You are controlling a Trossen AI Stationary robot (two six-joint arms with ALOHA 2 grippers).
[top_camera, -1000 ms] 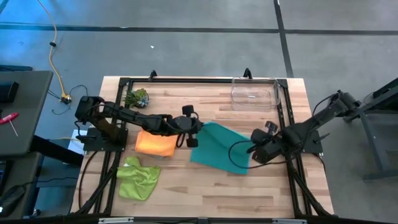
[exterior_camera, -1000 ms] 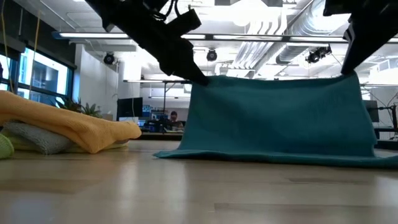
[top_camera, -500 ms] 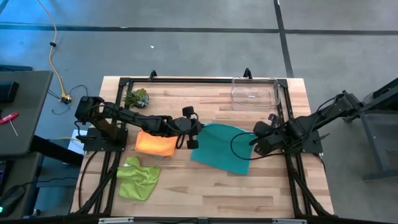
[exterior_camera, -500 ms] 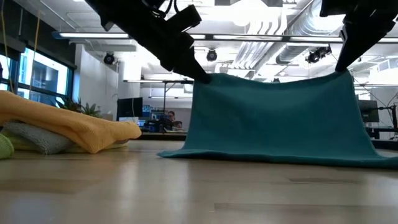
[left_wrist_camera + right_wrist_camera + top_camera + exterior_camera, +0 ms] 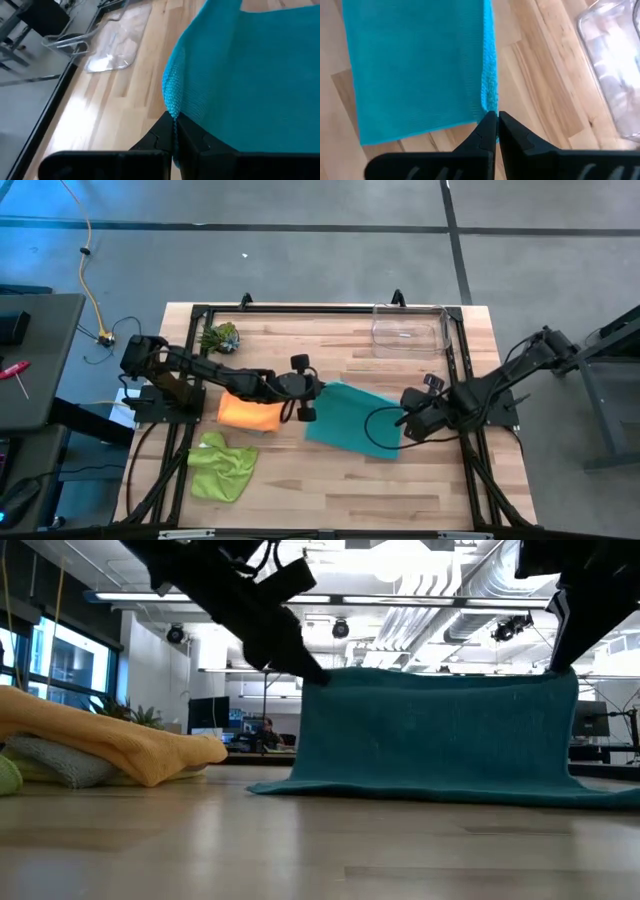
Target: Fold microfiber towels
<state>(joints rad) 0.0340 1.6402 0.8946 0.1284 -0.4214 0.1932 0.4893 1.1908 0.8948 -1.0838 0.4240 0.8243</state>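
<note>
The teal towel hangs as a sheet between my two grippers at the table's middle, and its lower edge lies on the wood. My left gripper is shut on its upper left corner. My right gripper is shut on its upper right corner. An orange towel lies folded to the left, on a grey towel. A lime green towel lies crumpled near the front left. The yellow towel does not show apart from these. My left gripper pinches the teal towel's upper corner between its two fingers, slanting down from the table's left. The corner is lifted and the cloth hangs below it, fairly taut along the top edge. How many layers it holds I cannot tell. My right gripper pinches the towel's other upper corner between its two fingers, slanting down from the table's right. The corner is held up and the cloth hangs below, with its lower edge on the table.
A clear plastic bin stands at the far right. A small green spiky plant sits at the far left. Black frame rails run along the table's sides. Bare wood shows in front of the teal towel.
My right gripper has swung toward the table's far edge and back toward the near edge with its corner. My left gripper has shifted slightly left. The towel's top edge now hangs a little lower, and its bottom edge has stayed on the table.
</note>
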